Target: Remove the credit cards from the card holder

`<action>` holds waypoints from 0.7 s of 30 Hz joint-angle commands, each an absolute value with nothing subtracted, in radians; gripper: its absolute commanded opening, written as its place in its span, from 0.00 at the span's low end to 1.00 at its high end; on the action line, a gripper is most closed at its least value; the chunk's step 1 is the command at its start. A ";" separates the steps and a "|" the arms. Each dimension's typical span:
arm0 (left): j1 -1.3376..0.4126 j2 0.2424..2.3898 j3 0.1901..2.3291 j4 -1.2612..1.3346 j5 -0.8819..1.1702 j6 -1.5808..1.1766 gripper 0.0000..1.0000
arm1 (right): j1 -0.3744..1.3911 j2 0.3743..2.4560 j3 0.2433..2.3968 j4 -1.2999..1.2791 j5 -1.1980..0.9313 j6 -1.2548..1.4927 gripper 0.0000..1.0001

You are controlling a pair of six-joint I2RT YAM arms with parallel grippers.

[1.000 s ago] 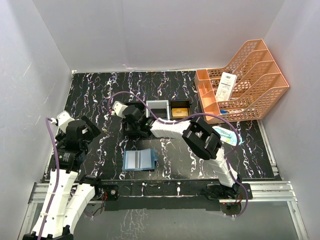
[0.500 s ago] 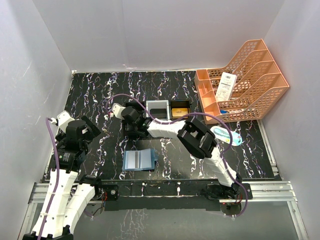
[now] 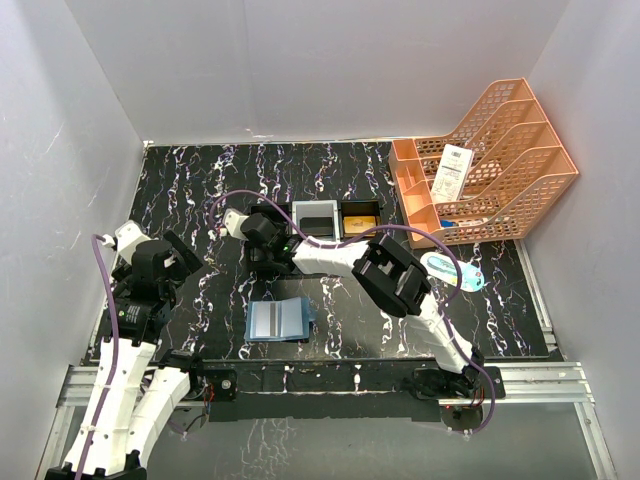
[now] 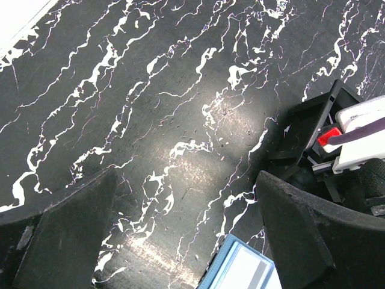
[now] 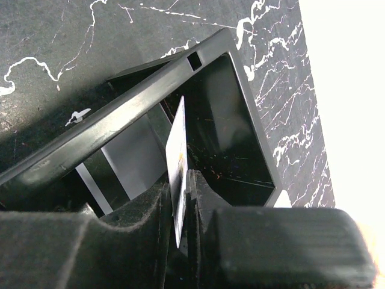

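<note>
Though hidden overhead, a card (image 5: 176,150) stands edge-on within the right end effector (image 5: 179,189).

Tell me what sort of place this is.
Probably a lab robot cell: white walls box in a black marbled table, left arm and right arm bolted at its edge, orange file rack as prop.

The bench (image 4: 180,90) is faintly shiny, white-veined black (marble-look); the tray (image 5: 138,93) is smooth black plastic, the rack (image 3: 510,130) orange plastic lattice.

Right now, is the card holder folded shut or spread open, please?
Spread open: the card holder lies flat, both panels side by side, pale inner pockets facing up.
</note>
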State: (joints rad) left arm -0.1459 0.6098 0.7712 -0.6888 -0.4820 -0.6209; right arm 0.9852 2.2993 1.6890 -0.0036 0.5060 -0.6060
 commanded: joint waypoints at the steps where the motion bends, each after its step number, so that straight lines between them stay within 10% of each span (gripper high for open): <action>1: -0.141 0.610 0.788 -0.680 -0.484 -0.609 0.99 | 0.981 2.294 1.742 -0.007 0.508 -0.612 0.16; 21: -0.141 0.622 0.788 -0.680 -0.478 -0.605 0.99 | 0.978 2.169 1.709 -0.003 0.389 -0.404 0.35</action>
